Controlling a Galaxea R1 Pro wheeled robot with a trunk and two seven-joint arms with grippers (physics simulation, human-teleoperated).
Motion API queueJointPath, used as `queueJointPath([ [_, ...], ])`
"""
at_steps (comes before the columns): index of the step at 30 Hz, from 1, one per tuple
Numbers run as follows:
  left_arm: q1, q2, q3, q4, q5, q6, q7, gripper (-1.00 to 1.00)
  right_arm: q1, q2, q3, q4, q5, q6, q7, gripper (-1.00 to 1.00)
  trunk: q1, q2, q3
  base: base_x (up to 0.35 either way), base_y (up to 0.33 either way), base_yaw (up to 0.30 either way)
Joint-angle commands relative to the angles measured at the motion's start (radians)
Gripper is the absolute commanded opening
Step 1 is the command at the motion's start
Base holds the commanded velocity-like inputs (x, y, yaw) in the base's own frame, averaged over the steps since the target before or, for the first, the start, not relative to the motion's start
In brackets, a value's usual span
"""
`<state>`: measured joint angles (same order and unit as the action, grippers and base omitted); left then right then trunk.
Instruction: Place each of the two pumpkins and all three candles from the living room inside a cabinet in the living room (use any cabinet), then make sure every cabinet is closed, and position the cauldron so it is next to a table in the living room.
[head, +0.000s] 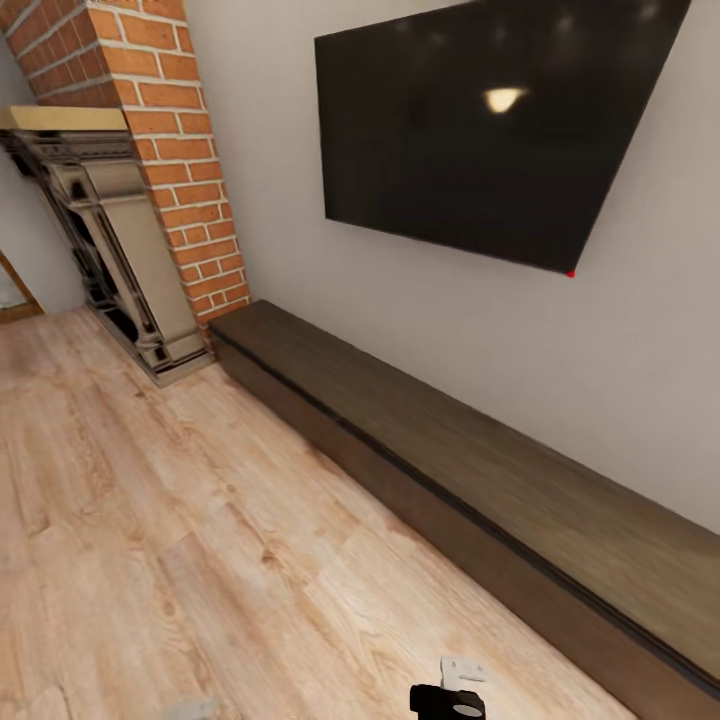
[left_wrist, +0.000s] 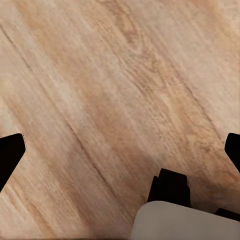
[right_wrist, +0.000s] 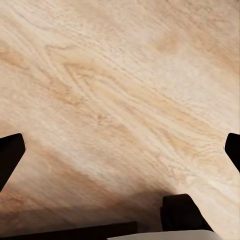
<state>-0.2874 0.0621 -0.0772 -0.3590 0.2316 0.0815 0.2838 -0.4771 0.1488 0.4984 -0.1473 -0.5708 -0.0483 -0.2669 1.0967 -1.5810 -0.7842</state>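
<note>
The long dark cabinet (head: 480, 470) is lying along the wall under the television (head: 480, 120), running from the far-left fireplace (head: 110, 240) toward the near right (drawers shut). Both grippers, left (left_wrist: 120, 150) and right (right_wrist: 120, 150), are hanging spread wide, empty, over the wooden floor (head: 150, 520).

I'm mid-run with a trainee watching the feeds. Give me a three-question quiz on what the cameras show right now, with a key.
1. True or false: the long dark wood cabinet under the wall-mounted TV has a drawer standing open.
2. Multiple choice: what stands at the far end of the cabinet? A) a glass coffee table B) a brick chimney with a fireplace C) a dining table
3. Short answer: what is between the fingers of the left tool and the right tool?

Key:
1. False; its front looks flush and shut along its length.
2. B
3. Nothing; both tools are open, with bare wooden floor beneath them.
</note>
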Motion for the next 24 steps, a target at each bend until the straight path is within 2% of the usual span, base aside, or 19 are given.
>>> queueJointPath([
  [1, 0.0, 0.0, 0.0, 0.0, 0.0, 0.0, 0.0, 1.0, 0.0, 0.0, 0.0, 0.0, 0.0, 0.0, 0.0, 1.0, 0.0, 0.0, 0.0, 0.0, 0.0, 0.291],
  [24, 0.0, -0.001, 0.0, 0.0, 0.0, 0.0, 0.0, 1.0, 0.0, 0.007, 0.0, 0.0, 0.0, -0.001, 0.0, 1.0, 0.0, 0.0, 0.0, 0.0, 0.0, 0.291],
])
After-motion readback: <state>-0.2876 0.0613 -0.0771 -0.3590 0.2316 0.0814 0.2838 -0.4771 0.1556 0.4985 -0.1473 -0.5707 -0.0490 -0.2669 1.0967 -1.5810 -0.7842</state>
